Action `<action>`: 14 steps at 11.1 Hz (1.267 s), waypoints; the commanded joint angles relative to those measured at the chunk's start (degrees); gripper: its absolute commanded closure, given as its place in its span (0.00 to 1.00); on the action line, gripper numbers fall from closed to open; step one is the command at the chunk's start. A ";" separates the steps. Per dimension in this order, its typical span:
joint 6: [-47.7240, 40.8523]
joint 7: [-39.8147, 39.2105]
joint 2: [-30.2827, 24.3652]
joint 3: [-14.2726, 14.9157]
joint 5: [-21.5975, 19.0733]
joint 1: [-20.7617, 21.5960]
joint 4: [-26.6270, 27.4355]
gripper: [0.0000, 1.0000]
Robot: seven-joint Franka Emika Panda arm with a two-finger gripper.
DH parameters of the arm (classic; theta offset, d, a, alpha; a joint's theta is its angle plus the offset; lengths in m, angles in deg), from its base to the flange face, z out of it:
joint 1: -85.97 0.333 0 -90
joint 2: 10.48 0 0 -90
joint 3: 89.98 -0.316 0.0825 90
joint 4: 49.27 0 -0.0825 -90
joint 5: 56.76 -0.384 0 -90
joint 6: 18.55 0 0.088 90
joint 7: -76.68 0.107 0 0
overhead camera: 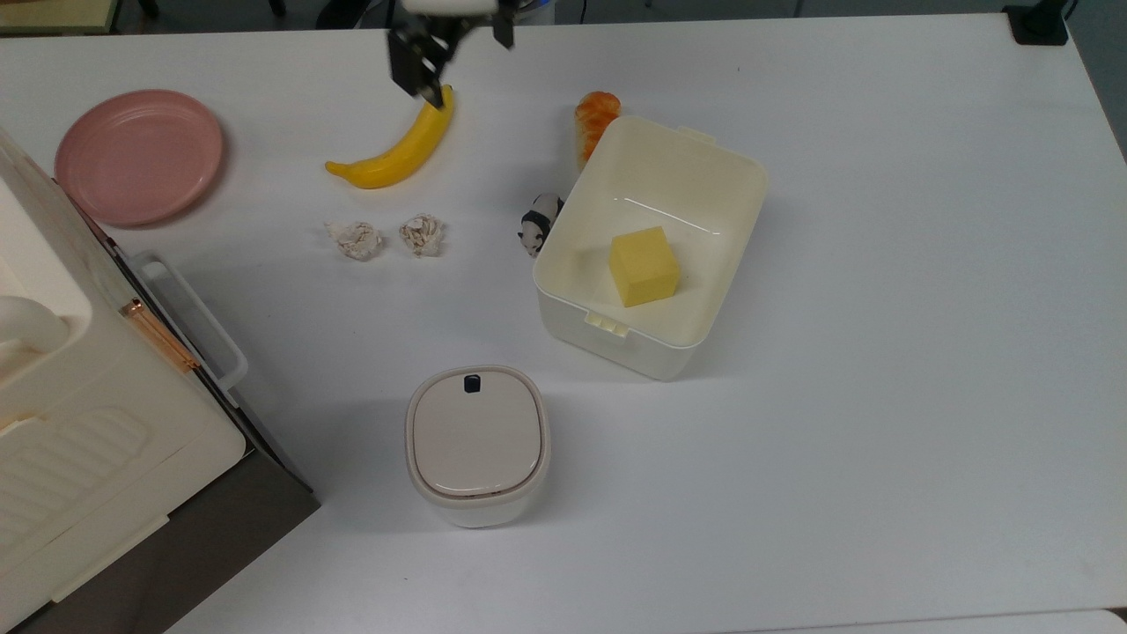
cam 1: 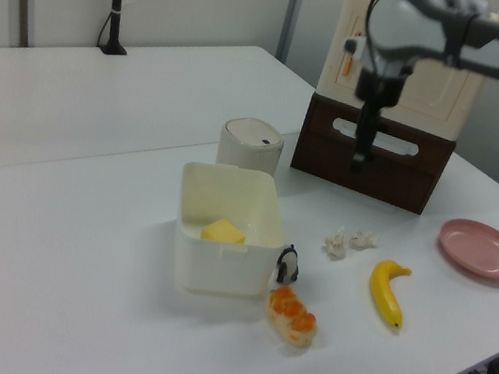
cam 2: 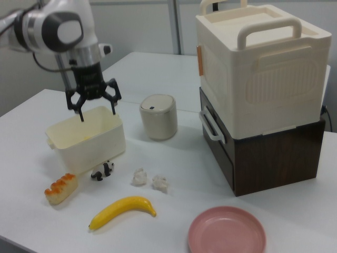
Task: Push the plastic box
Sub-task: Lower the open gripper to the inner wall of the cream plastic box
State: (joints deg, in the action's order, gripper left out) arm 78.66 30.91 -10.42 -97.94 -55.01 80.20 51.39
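- Low in the right view's frame, nearest the camera, a round pink plate (cam 2: 227,231) lies at the bottom right, with a yellow curved banana (cam 2: 122,210) to its left at bottom centre.
- At the right view's lower left sits an orange glazed bread piece (cam 2: 60,188); just past it stands a small black-and-white panda figure (cam 2: 102,170), close against the near wall of the tub.
- Two crumpled whitish paper balls (cam 2: 150,179) lie side by side near the middle of the right view's frame.
- The large cream-white rectangular plastic box (cam 2: 87,138) stands at the right view's centre left, open-topped, on the white table (cam 2: 263,211). In the top view it sits right of centre in the upper half (overhead camera: 651,246), with a yellow cube (overhead camera: 644,265) resting on its floor.
- A smaller rounded-square white container with a beige lid and dark button (cam 2: 158,116) stands behind the paper balls at the right view's centre, well apart from the box.
- The right side of the right view holds a big cream case with a handle (cam 2: 260,63) stacked on a dark brown base (cam 2: 263,155).
- The black two-finger gripper (cam 2: 90,109) hangs in the upper left of the right view, off to the side of the box, fingers spread wide and holding nothing.
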 commanded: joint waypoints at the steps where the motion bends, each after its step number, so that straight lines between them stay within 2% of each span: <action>1: 11.66 -1.34 -1.30 0.40 4.48 3.74 10.50 0.00; 2: 13.69 -1.34 -0.94 0.31 5.28 4.27 12.09 0.00; 8: 14.24 -0.73 4.94 0.39 9.23 8.04 11.32 0.00; 10: 14.42 2.41 7.22 0.40 9.59 9.28 10.18 0.00; 14: 15.91 5.77 8.46 0.31 9.77 9.99 9.56 0.00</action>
State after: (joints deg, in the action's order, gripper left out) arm 93.63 34.08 -2.72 -98.11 -46.54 89.26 61.73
